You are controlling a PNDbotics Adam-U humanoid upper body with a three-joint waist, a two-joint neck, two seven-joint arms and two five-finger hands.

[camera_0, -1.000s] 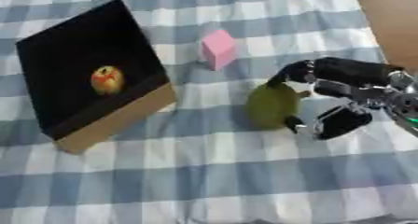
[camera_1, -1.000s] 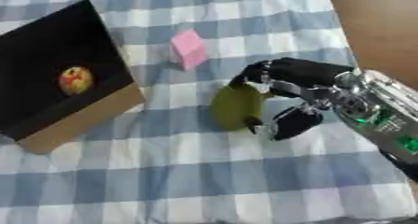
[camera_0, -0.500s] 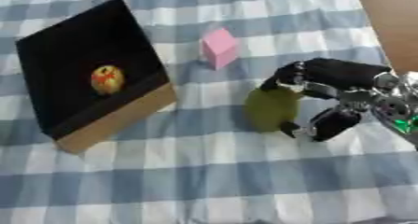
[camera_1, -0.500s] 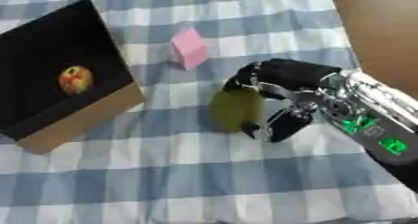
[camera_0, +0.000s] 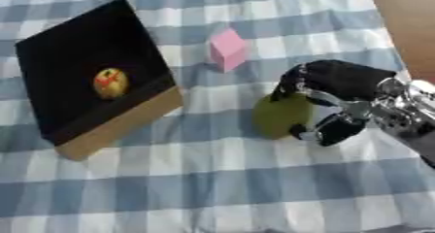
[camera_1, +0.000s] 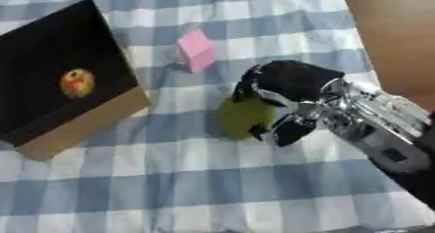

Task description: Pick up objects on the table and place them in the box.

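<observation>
We see the right hand (camera_0: 340, 89) with its fingers (camera_0: 293, 79) and thumb curled around an olive-green rounded fruit (camera_0: 280, 115) resting on the blue-and-white checked cloth of the counter (camera_0: 212, 178). A pink cube (camera_0: 227, 49) sits beyond it. The black-lined cardboard box (camera_0: 119, 125) at left holds a red-and-yellow fruit (camera_0: 110, 81).

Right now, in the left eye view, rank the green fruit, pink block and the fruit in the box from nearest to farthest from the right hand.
1. Green fruit: in the right hand's curled fingers.
2. Pink block: up-left on the cloth.
3. Yellow-red fruit: far left, inside the black box.
</observation>
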